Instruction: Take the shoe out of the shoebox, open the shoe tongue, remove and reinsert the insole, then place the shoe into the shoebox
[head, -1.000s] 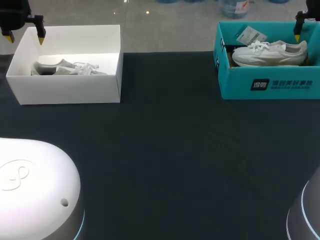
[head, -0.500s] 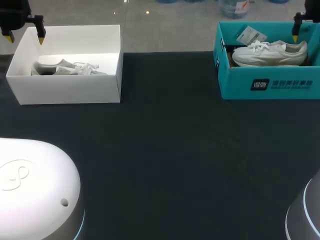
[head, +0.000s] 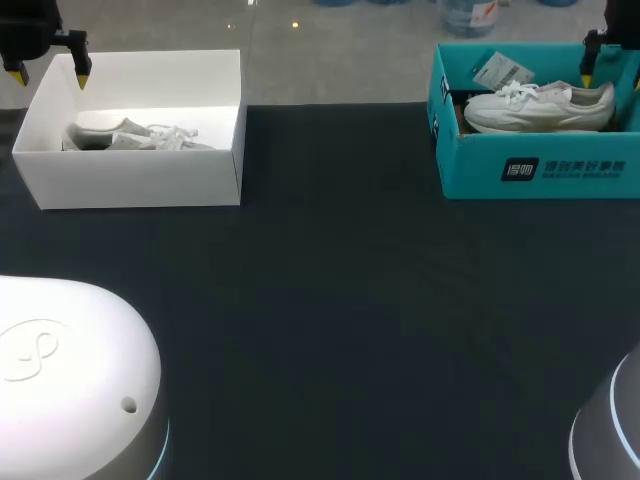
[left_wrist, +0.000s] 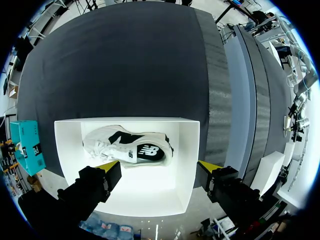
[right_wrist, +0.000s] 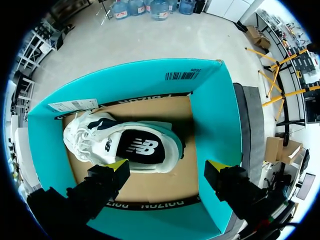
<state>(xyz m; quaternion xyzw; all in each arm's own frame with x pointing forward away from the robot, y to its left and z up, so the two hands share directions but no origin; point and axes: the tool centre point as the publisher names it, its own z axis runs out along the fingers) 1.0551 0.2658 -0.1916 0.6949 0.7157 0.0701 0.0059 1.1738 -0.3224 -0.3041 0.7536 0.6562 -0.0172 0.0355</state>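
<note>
A white sneaker (head: 540, 105) sits upright in the teal shoebox (head: 470, 165) at the back right. My right gripper (head: 613, 80) hangs open over that box's right end. In the right wrist view the sneaker (right_wrist: 125, 142) lies under and just ahead of the open gripper (right_wrist: 167, 166), untouched, inside the teal box (right_wrist: 215, 110). A second white sneaker (head: 135, 135) lies in a white box (head: 130, 180) at the back left. My left gripper (head: 50, 75) is open above that box's far left corner. Its wrist view shows the sneaker (left_wrist: 130, 147) below the open gripper (left_wrist: 159, 167).
A paper tag (head: 503, 70) leans in the teal box beside the shoe's laces. The dark tablecloth (head: 330, 300) spreads between the two boxes. White robot bases (head: 70, 380) sit at the near left and near right corners.
The right gripper has shifted slightly left and down over the teal box. The left arm and both shoes have not moved.
</note>
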